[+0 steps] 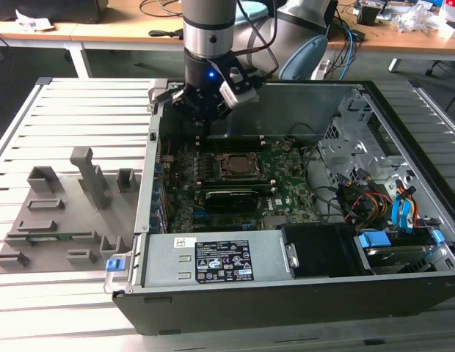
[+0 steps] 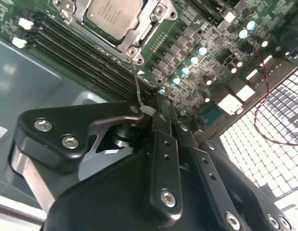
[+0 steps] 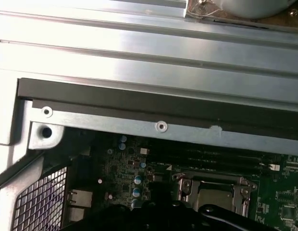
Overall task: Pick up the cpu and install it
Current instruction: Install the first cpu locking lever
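One robot arm (image 1: pixel 208 29) reaches down into one open computer case (image 1: pixel 301 220) that lies on its side on a slatted metal desk (image 1: pixel 81 110). Its gripper (image 1: pixel 205 117) hangs over the rear part of the green motherboard (image 1: pixel 286 187), just beside the CPU socket (image 1: pixel 236 167).

One cpu (image 2: pixel 113 14) is seen in the second wrist view, its silver-grey top seated flat in the socket frame (image 2: pixel 139 33). The frame's thin metal lever (image 2: pixel 137 84) runs from the frame's corner toward the gripper (image 2: pixel 156 103), whose two dark fingers (image 2: pixel 163 144) look pressed together with their tips at the lever's end; whether they actually pinch the lever cannot be told.

Beside the socket lie several long dark memory slots (image 2: pixel 77 53), a count that cannot be made out surely. In the first wrist view the socket (image 3: pixel 214 190) sits below the case's metal edge (image 3: pixel 139 122).

On the exterior view's left, one grey slotted tray (image 1: pixel 66 213) rests on the desk, just beside the case. One power supply (image 1: pixel 213 260) fills the case's near side.
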Robot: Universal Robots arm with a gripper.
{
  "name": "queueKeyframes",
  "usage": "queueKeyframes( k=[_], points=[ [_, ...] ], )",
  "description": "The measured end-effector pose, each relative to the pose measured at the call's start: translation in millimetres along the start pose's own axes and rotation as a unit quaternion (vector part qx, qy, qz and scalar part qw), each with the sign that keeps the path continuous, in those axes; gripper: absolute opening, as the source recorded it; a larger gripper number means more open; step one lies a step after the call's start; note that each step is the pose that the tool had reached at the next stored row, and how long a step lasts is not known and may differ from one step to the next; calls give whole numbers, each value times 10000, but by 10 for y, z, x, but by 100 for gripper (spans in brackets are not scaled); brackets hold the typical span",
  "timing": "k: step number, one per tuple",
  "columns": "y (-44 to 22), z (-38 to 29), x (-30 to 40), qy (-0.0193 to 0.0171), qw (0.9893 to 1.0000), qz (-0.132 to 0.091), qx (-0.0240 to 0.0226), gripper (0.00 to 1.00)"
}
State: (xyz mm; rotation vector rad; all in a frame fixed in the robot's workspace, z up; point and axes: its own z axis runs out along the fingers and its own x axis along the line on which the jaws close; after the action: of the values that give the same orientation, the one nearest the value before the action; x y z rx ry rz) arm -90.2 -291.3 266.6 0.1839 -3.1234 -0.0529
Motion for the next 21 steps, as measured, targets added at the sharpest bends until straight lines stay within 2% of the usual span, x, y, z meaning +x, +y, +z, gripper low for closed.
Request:
queueKeyframes(
  k=[3, 8, 17, 21],
  points=[
    [-3, 1, -21, 0, 10000, 0, 0, 11],
    [-12, 1, -102, 0, 10000, 0, 0, 11],
    [-21, 1, -175, 0, 10000, 0, 0, 11],
    [-29, 1, -241, 0, 10000, 0, 0, 11]
  ],
)
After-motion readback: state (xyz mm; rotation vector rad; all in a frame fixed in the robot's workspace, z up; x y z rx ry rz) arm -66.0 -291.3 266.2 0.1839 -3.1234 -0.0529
